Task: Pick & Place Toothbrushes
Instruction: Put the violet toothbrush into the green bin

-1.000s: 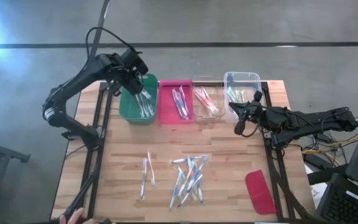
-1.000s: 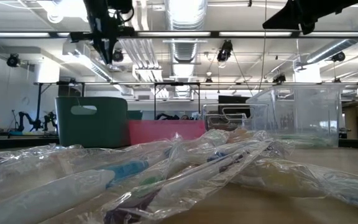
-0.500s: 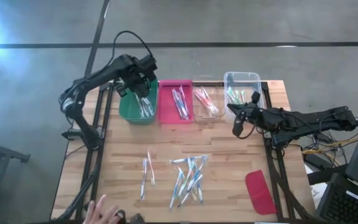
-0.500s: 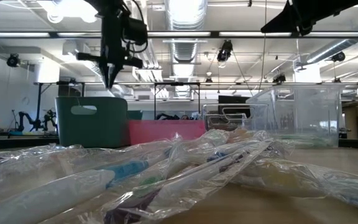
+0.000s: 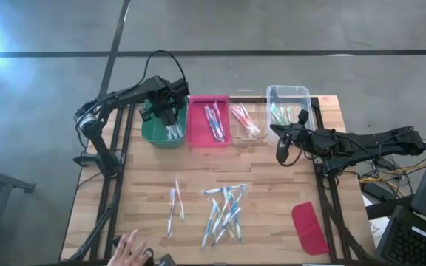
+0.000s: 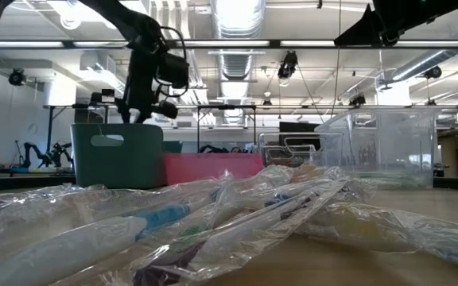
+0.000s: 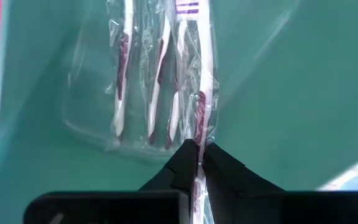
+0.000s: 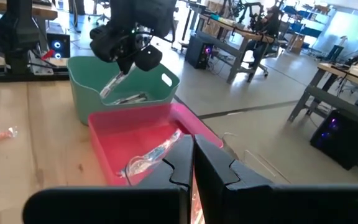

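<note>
My left gripper (image 5: 167, 114) hangs over the green bin (image 5: 149, 133) at the table's far left, shut on a clear-wrapped toothbrush with maroon accents (image 7: 199, 106). Three more wrapped toothbrushes (image 7: 148, 93) lie on the bin's floor. A loose heap of wrapped toothbrushes (image 5: 224, 210) and a pair (image 5: 174, 203) lie flat on the wooden table. My right gripper (image 5: 282, 154) waits shut and empty in the air near the clear bin (image 5: 287, 91) at the far right. My left gripper pinches the wrapped toothbrush's handle (image 7: 197, 138) between its two fingertips. The fingers come steeply from above and lie along the brush. The toothbrush (image 8: 112, 86) hangs slanting below the fingers into the green bin's mouth; whether its lower end touches the floor, I cannot tell.
A pink bin (image 5: 197, 127) and a small clear bin (image 5: 237, 102), both with toothbrushes inside, stand between the green and the large clear bin. A flat red lid (image 5: 309, 227) lies at the near right. A person's hand (image 5: 128, 247) shows at the near left edge.
My left gripper has sunk with its toothbrush from high above the green bin down to the bin's mouth, tipping steeper and shifting a little toward the near edge. A person's hand has come further in at the near left edge.
</note>
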`<state>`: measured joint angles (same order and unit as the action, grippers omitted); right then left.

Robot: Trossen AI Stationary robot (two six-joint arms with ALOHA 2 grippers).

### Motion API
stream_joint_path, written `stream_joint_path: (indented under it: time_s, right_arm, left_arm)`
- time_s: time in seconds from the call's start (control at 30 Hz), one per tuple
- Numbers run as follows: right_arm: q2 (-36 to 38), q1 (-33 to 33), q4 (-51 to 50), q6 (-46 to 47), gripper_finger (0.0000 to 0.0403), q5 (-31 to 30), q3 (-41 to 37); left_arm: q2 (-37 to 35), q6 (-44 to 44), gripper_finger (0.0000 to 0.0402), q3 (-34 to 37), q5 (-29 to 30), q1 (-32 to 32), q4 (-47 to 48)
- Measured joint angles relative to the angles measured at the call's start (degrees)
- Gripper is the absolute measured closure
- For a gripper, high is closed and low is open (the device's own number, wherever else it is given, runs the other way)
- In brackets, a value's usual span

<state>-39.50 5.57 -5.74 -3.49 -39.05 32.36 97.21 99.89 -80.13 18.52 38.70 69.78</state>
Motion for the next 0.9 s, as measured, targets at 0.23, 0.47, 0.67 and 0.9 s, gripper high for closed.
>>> stream_joint_path:
  time_s: [0.23,0.47,0.67,0.9]
  right_arm:
    - [0.0,0.0,0.0,1.8,0.0394,0.0,-0.6]
    - [0.0,0.0,0.0,1.9,0.0394,0.0,-0.6]
    - [0.0,0.0,0.0,2.0,0.0394,0.0,-0.6]
    - [0.0,0.0,0.0,2.0,0.0394,0.0,-0.6]
  left_arm:
    - [0.0,1.9,0.0372,3.5,0.1,0.0,-4.3]
    - [0.0,2.0,0.0370,6.9,0.0,0.0,-9.2]
    - [0.0,-5.2,0.0369,9.0,0.9,0.0,-13.3]
    - [0.0,-8.6,0.0343,9.3,0.9,0.0,-15.2]
